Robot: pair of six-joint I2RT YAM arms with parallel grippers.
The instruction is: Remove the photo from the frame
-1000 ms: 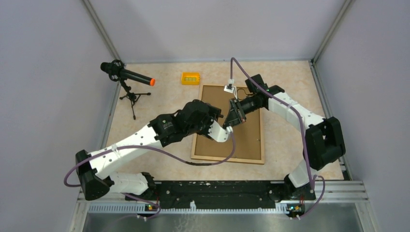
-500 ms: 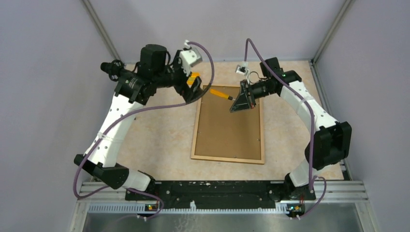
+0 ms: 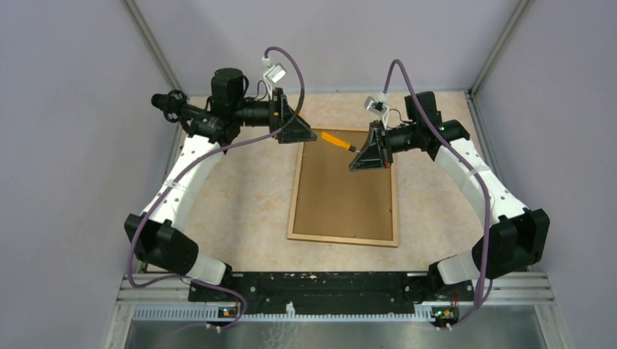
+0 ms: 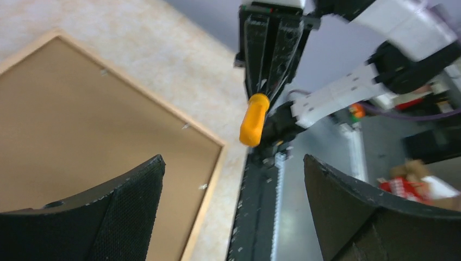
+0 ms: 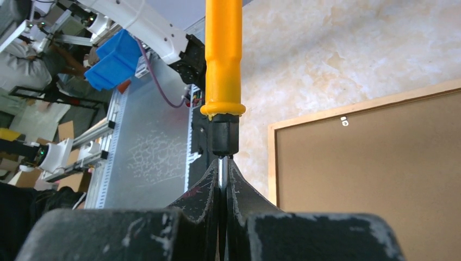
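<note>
arms (image 3: 182, 174) both reach high over the far end of the frame (image 3: 345, 196), wrists facing each other. my left gripper (image 3: 304, 137) gapes wide, holding nothing; the right gripper (image 3: 355, 151) is pinched tight on the shaft of a screwdriver (image 3: 331, 139), orange handle aimed at the left one. the frame lies back-up on the beige table (image 3: 240, 203), grey walls (image 3: 327, 43) around; i can't see the photo. a second ago both wrists crowded together a little lower.

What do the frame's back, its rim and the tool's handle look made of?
Frame back: probably fibreboard, matte brown, flat and grainless. Rim: apparently light wood, pale and smooth. Tool handle: likely plastic, even orange with a soft sheen.
</note>
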